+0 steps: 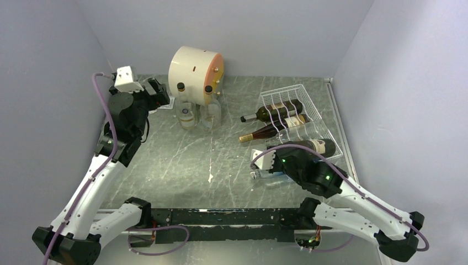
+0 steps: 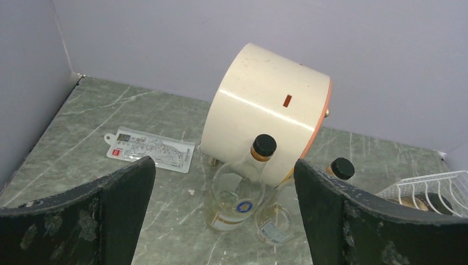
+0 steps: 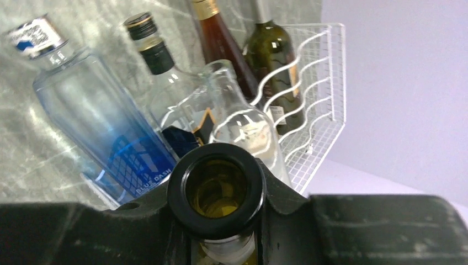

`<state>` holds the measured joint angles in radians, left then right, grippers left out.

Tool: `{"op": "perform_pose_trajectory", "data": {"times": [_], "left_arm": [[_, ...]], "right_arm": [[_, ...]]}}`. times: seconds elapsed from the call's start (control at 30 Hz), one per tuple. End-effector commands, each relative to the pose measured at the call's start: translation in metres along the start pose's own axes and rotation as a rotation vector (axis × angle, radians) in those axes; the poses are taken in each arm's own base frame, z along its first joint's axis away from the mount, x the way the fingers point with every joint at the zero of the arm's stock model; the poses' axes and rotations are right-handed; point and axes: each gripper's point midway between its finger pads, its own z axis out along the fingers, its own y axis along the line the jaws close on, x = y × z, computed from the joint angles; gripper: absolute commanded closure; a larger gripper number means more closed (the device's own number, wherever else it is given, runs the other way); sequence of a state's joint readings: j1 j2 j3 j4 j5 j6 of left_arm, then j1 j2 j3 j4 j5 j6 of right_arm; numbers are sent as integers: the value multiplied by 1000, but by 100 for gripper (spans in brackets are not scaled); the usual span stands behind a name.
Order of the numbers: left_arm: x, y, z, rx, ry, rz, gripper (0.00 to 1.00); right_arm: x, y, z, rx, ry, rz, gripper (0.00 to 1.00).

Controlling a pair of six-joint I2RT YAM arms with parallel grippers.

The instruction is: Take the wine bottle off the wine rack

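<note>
The white wire wine rack [image 1: 309, 105] stands at the back right with a dark green bottle [image 1: 278, 111] and a brown bottle [image 1: 273, 128] lying in its cradles. A third dark wine bottle [image 1: 314, 147] is held up over the rack's near end. My right gripper [image 1: 284, 152] is shut on its neck. In the right wrist view the open black-rimmed mouth [image 3: 216, 165] sticks out between the fingers of that gripper [image 3: 221, 226], with the rack [image 3: 323, 83] beyond. My left gripper [image 1: 160, 96] is open and empty at the back left, apart from the rack, and its own view [image 2: 223, 221] shows nothing between the jaws.
A cream drum with an orange face [image 1: 193, 67] stands at the back, with two clear bottles [image 1: 186, 113] upright before it. A blue glass bottle [image 3: 99, 132] and clear bottles [image 3: 243, 124] lie by my right gripper. A printed card [image 2: 150, 148] lies on the table. Walls close in on three sides.
</note>
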<state>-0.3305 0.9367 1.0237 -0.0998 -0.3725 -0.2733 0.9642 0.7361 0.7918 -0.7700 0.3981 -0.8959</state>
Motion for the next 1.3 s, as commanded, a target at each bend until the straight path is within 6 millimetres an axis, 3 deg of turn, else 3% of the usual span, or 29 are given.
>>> {"op": "perform_pose_trajectory", "data": {"times": [0.0,0.2,0.3,0.4,0.5,0.63,0.73,0.93,1.07,1.27], "left_arm": [[-25,0,5,-22,-64,1,1],[-93,-33,9,74,-170,-61,1],[-116,-34,13,51,-230,-58,1],[-120,-26,15,10,-270,-45,1],[-107,-15,12,-16,-277,-25,1],[-88,1,13,-32,-260,-1,1],[-88,7,13,-62,-262,27,1],[-86,15,10,-90,-275,65,1],[-85,20,8,-115,-289,81,1],[-85,36,4,-191,-319,73,2]], "right_arm": [[-17,-55,-36,207,-108,200,100],[-23,-94,-69,364,-199,341,100],[-30,-113,-83,427,-252,381,100],[-40,-135,-101,471,-305,412,100],[-50,-153,-110,475,-325,440,100],[-84,-167,-118,408,-439,456,100],[-115,-173,-109,348,-516,457,100],[-201,-184,-79,220,-772,521,100],[-258,-174,-48,82,-933,585,100],[-313,-166,2,-9,-1115,756,100]]}}
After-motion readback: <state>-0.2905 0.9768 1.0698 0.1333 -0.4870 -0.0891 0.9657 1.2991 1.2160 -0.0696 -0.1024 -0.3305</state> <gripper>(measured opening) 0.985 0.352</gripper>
